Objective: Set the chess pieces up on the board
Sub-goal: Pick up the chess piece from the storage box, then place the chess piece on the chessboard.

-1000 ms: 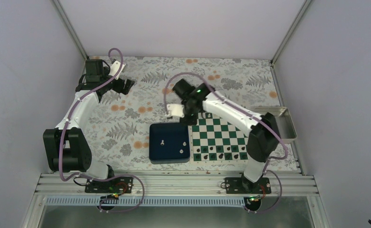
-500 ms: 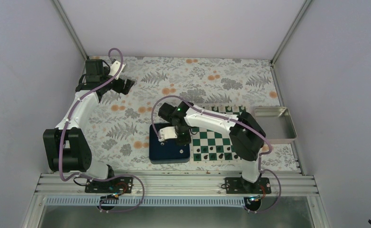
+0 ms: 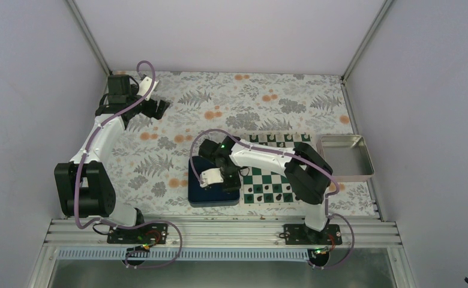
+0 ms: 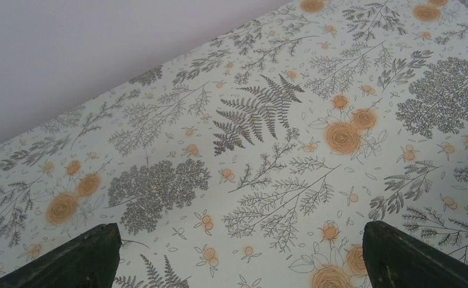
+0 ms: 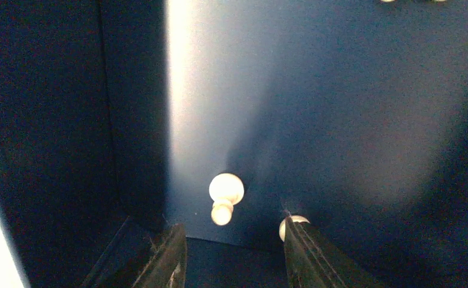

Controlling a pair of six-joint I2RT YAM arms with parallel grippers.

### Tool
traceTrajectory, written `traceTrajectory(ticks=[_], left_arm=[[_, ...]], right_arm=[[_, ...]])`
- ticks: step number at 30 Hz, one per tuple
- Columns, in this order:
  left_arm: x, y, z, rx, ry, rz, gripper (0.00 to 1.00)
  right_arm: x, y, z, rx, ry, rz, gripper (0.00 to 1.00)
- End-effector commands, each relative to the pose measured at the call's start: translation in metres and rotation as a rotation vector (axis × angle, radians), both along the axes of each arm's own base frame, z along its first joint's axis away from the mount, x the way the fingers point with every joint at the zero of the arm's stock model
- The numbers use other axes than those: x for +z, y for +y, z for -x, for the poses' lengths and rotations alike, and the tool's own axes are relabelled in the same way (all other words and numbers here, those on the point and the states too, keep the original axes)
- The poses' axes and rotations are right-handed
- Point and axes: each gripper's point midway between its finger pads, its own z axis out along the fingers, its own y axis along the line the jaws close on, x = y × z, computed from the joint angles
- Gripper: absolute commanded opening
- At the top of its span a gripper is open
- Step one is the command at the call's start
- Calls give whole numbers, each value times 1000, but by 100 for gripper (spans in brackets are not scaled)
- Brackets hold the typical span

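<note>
— Pale lilac walls on three sides and a flowered cloth over the worktop: is that the scene from above?

— Yes. From up there my left arm reaches to the far left corner. My left claw hangs over bare cloth, well apart from everything else. My right arm folds back over the dark blue tray, and my right claw points down into it.

— And the board?

— The board lies just beside the tray's right edge, between it and the metal tray. My right forearm crosses over its far part. Its two near rows carry black pieces.

— What does your left wrist see?

— Only ferns and orange flowers on the cloth, with the foot of the wall along the top. Both dark fingers sit in the bottom corners, spread wide with nothing between them. That claw is released.

— And your right wrist?

— The blue tray's floor and its left wall, with a bright streak of glare down the middle. One white chess piece, round-headed like a pawn, rests on the floor just ahead of my fingertips, in line with the gap. A second pale piece shows just beside the tip of the finger on the right of that view. Whether they touch I cannot tell. This claw is released too, its jaws apart and holding nothing.
</note>
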Motion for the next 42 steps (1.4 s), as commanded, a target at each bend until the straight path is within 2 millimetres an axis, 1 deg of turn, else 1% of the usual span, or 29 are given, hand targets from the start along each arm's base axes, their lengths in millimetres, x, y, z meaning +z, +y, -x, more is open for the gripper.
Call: traceTrajectory(ticks=[1, 9, 13, 15, 16, 19, 20, 22, 25, 27, 29, 31, 33, 35, 38, 39, 40, 42], left_arm=[[11, -3, -2, -19, -28, 9, 100], [8, -3, -2, -20, -24, 8, 100], [6, -2, -2, -18, -19, 6, 100], [6, -2, -2, -17, -19, 6, 100], [7, -2, -2, -17, -21, 5, 100], [7, -2, -2, -17, -21, 5, 100], [7, -2, -2, -16, -22, 5, 100], [7, -2, -2, -15, -22, 5, 100], [8, -2, -2, -16, -24, 4, 100], [8, -2, -2, -17, -25, 5, 100], [8, -2, -2, -16, -25, 5, 100], [9, -2, -2, -17, -26, 6, 100], [10, -2, -1, -15, -28, 5, 100], [10, -2, -1, -15, -29, 5, 100], [10, -2, -2, -15, -31, 4, 100], [10, -2, -2, -16, -31, 5, 100], [9, -2, -1, -16, -28, 4, 100], [10, -2, -1, -17, -31, 5, 100]], right_arm=[[-12, 3, 8, -5, 30, 4, 44], [-19, 2, 8, 2, 32, 12, 44], [-22, 5, 8, 6, 38, 2, 41], [-24, 6, 9, 6, 44, 0, 36], [-25, 6, 9, 7, 46, 2, 32], [-26, 7, 8, 5, 42, -3, 12], [-24, 8, 6, 3, 28, -12, 8], [-18, 10, 3, 3, 3, -29, 5], [-3, 10, -3, -15, -17, -41, 4], [13, 12, -11, -31, -36, -69, 4], [35, 16, -21, -47, -65, -106, 4], [60, 16, -33, -69, -102, -140, 4], [88, 14, -48, -97, -143, -178, 4], [113, 8, -64, -132, -184, -213, 4], [141, -16, -93, -202, -243, -241, 5], [145, -28, -105, -236, -255, -242, 5], [149, -47, -121, -287, -265, -242, 4], [149, -79, -143, -364, -275, -237, 4]])
